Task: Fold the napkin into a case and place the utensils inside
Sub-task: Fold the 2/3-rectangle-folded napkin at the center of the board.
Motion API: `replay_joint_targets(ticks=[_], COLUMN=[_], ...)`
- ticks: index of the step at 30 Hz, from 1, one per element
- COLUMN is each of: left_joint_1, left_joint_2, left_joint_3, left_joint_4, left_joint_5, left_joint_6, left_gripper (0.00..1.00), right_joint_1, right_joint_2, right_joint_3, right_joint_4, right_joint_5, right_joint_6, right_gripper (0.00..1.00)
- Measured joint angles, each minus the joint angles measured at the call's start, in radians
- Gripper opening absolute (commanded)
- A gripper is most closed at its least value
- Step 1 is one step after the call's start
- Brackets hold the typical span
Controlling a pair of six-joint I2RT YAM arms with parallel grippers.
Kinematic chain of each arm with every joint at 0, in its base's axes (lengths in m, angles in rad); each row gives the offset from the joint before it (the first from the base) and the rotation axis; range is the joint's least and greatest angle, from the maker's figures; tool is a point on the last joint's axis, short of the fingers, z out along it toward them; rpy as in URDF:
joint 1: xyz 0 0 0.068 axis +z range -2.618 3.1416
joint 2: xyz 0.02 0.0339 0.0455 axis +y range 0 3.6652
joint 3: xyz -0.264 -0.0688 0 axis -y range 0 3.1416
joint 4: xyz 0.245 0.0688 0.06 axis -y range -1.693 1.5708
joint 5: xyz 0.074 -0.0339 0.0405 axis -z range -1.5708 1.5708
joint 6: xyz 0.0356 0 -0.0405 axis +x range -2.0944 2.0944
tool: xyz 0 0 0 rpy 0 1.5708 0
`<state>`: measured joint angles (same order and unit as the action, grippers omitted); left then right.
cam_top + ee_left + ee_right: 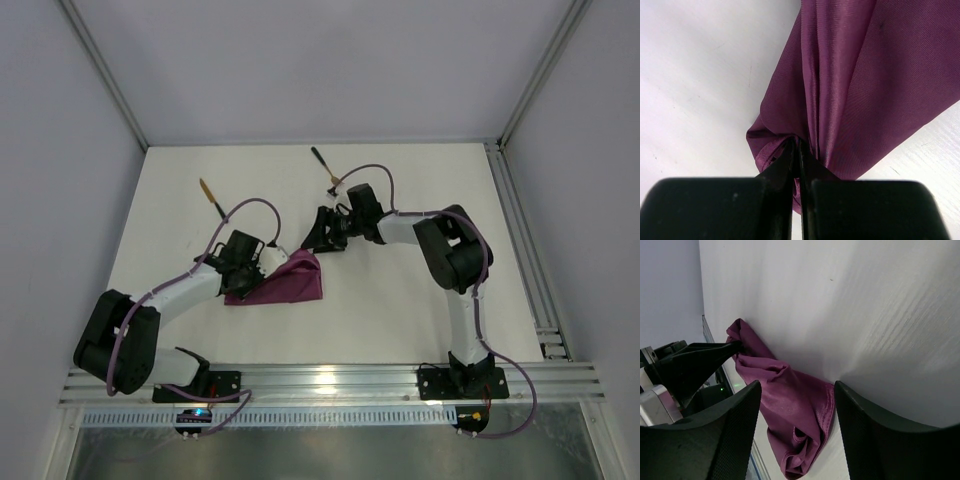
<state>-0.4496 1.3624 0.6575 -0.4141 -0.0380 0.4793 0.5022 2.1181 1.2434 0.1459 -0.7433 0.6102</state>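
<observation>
The magenta napkin [287,281] lies bunched and partly folded on the white table, left of centre. My left gripper [264,263] is shut on its upper left corner; in the left wrist view the fingertips [790,150] pinch a gathered fold of the napkin [855,85]. My right gripper [321,233] is open and empty, just above and right of the napkin, which shows between its fingers in the right wrist view [790,405]. One utensil [211,197] lies at the far left. The other utensil [326,168] lies at the far centre, behind the right gripper.
A metal rail [320,380] runs along the table's near edge by the arm bases. Another rail [520,250] runs down the right side. Grey walls close the table at the back and sides.
</observation>
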Motion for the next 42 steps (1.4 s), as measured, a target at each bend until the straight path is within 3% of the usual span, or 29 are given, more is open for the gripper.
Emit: replay_joint_targets(ticks=[7, 9, 13, 15, 23, 32, 42], left_joint_1=[0.000, 0.000, 0.000, 0.001, 0.048, 0.075, 0.124], left_joint_2=[0.003, 0.003, 0.005, 0.009, 0.079, 0.079, 0.079], left_joint_3=[0.000, 0.000, 0.000, 0.000, 0.057, 0.058, 0.061], left_joint_4=[0.005, 0.007, 0.011, 0.018, 0.040, 0.040, 0.040], left_joint_5=[-0.007, -0.008, -0.014, -0.021, -0.032, -0.014, 0.014], left_joint_6=[0.000, -0.001, -0.005, -0.009, -0.053, -0.058, -0.060], left_gripper=[0.00, 0.00, 0.00, 0.00, 0.00, 0.00, 0.00], right_joint_1=[0.001, 0.002, 0.005, 0.010, 0.080, 0.330, 0.532], right_joint_2=[0.031, 0.036, 0.036, 0.030, -0.184, -0.356, -0.419], right_joint_3=[-0.076, -0.091, -0.119, -0.139, -0.354, -0.417, -0.462], right_joint_4=[0.119, 0.146, 0.200, 0.227, 0.281, 0.268, 0.224], right_joint_5=[-0.108, -0.116, -0.116, -0.113, 0.031, 0.318, 0.567], right_joint_6=[0.088, 0.110, 0.128, 0.125, 0.031, -0.193, -0.397], right_gripper=[0.35, 0.31, 0.09, 0.04, 0.04, 0.04, 0.04])
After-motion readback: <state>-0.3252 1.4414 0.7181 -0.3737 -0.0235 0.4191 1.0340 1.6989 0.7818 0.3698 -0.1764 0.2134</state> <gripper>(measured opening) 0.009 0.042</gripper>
